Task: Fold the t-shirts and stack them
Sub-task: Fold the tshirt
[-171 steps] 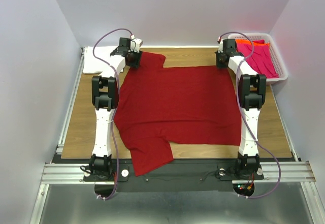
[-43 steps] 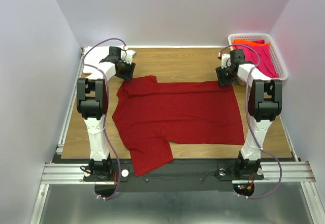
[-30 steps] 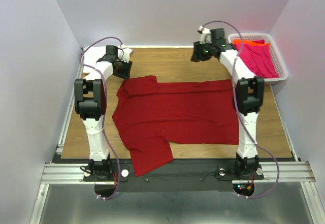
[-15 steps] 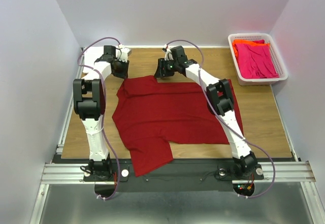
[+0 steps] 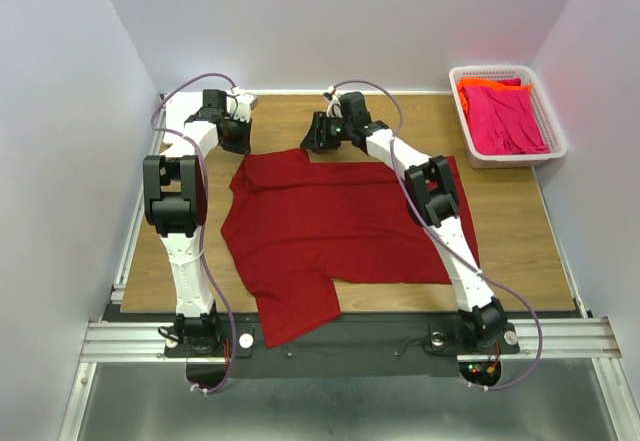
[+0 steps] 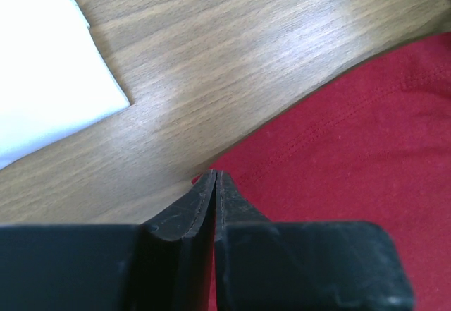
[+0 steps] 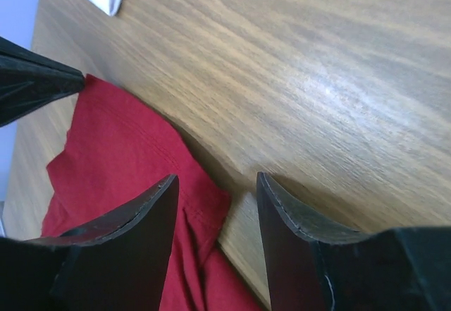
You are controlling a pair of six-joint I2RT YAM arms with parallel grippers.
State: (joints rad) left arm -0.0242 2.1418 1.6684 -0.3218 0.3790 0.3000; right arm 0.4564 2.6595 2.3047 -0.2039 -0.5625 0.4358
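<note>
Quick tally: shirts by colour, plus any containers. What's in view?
dark red shirt: 1
white shirt: 1
pink shirt: 1 visible
orange shirt: 1 visible
basket: 1
Total: 5 (4 shirts, 1 basket)

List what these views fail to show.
- Left wrist view: left gripper shut at a corner of the dark red t-shirt; its jaws hide whether cloth is pinched.
- Top view: orange t-shirt mostly buried under the pink t-shirt in the basket.
- Left wrist view: white t-shirt cut off by the frame edge.
</note>
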